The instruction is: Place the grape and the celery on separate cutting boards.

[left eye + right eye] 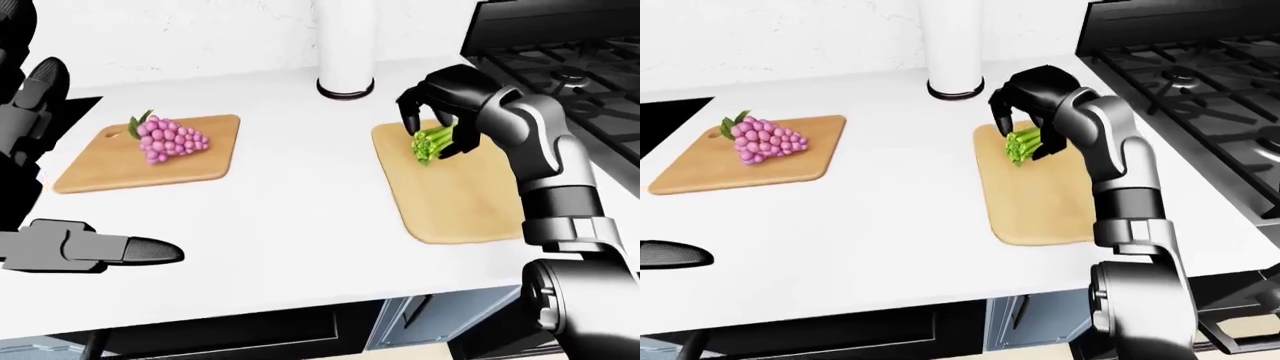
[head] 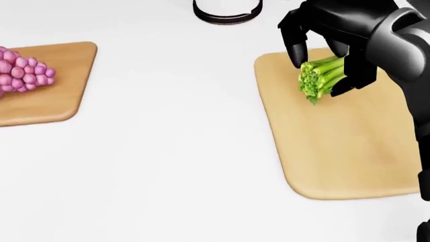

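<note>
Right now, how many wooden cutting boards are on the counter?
2. The left board holds the grape; the right board lies under the celery in the right hand.

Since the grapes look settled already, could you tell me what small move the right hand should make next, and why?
Probably lower and open the right hand: it grips the celery over the right cutting board, while the grape already lies on the left cutting board.
</note>
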Motion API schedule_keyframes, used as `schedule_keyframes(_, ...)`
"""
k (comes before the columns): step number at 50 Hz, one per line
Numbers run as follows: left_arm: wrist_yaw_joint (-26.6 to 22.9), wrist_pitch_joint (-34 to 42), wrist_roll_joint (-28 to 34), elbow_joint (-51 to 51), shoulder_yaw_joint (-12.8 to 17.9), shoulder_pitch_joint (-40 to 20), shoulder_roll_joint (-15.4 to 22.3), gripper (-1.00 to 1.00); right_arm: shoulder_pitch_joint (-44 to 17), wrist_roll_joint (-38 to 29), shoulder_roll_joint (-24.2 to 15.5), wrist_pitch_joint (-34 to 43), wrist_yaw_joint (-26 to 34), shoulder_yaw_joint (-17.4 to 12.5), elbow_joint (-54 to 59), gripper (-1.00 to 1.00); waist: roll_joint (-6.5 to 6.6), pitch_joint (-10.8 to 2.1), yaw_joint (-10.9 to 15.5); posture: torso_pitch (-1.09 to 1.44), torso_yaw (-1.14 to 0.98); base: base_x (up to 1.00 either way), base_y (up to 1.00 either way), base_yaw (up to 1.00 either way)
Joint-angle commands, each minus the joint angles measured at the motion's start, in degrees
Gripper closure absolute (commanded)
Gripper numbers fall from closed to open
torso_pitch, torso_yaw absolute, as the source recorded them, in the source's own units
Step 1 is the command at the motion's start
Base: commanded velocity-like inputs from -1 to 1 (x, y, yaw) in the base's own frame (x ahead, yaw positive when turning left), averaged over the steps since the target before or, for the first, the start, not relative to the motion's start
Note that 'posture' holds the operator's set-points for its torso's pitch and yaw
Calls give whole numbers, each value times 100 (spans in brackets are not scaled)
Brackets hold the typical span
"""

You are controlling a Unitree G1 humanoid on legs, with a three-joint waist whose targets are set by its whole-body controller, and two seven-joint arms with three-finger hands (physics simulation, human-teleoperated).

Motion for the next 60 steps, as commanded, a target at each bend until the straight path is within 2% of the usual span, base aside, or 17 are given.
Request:
schedule_keyframes(1,55,-129,77,0,124,-88,104,-100,-89,-24,-94,142,38,-108,-76,100,26,-102,-23,0,0,0,0,0)
schedule_keyframes(7,56,-131,61,0,153,-78,104,-100,32,-48,-90,193,120,-116,-124,98,9,-116,-2,0,0,0,0,0)
schedule_keyframes(13,62,-173,53,0,166,-36,121,-100,141,-102,-89,230,149,-111,-105,81,-3,-124,14,0,0,0,0,0)
schedule_keyframes(21,65,-205,68,0,158,-13,127,-100,247,-109,-84,295,268,-126,-156,80,-25,-140,22,0,0,0,0,0)
schedule_keyframes(30,89,-190,33,0,178,-43,138,-100,325,3,-129,388,468,-194,-309,51,-53,-142,32,0,0,0,0,0)
schedule_keyframes(33,141,-159,-55,0,211,-80,158,-100,416,108,-171,477,682,-254,-557,36,-64,-141,36,0,0,0,0,0)
schedule_keyframes(38,208,-120,-170,0,260,-126,195,-100,440,230,-213,572,907,-298,-803,25,-63,-135,39,0,0,0,0,0)
schedule_keyframes(41,227,-102,-218,2,296,-145,205,-100,495,303,-235,651,1089,-332,-998,8,-47,-126,41,0,0,0,0,0)
schedule_keyframes(43,249,-90,-274,13,331,-160,233,-100,533,328,-240,689,1166,-340,-1094,4,-37,-123,42,0,0,0,0,0)
schedule_keyframes(50,446,-149,-550,97,395,-177,421,-100,478,521,-340,858,1551,-431,-1453,4,4,-116,32,0,0,0,0,0)
schedule_keyframes(60,676,-266,-814,165,415,-154,617,-100,493,760,-482,1087,1943,-538,-1923,-8,44,-102,-7,0,0,0,0,0)
